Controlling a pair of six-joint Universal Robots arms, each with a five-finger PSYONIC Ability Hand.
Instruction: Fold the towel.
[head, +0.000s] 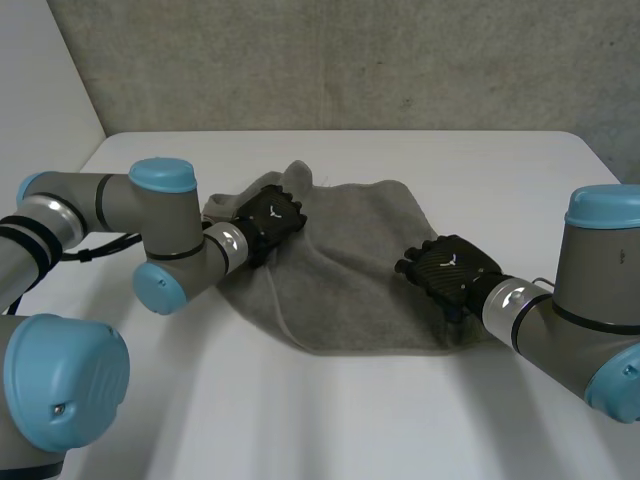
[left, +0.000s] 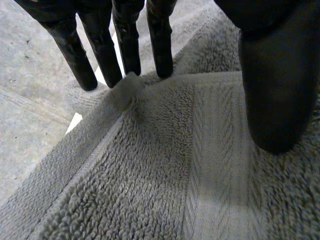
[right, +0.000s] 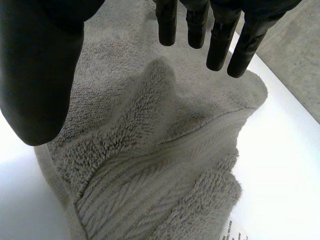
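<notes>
On the white worktop (head: 300, 420), near its middle, lay the grey towel (head: 350, 270), rumpled rather than flat, with a bunched peak at its 12 o'clock edge and a loose fold running toward 6 o'clock. At about 10 o'clock on the cloth sat the left hand (head: 268, 222). Its fingers (left: 127, 45) were straight and close together, their tips touching a small turned-up fold at a hemmed edge, while the thumb (left: 277, 90) stood well apart over the woven band; nothing was pinched. The left forearm crossed the towel's 9 o'clock edge and hid it. At about 3 o'clock was the right hand (head: 447, 266), palm down, its fingers straight and spread wide from the thumb above a raised ridge of pile, holding nothing. The right wrist covered the corner at 4 o'clock, where a small printed label peeked from under the cloth. Beyond the worktop at 12 o'clock rose a rough grey wall (head: 350, 60).
</notes>
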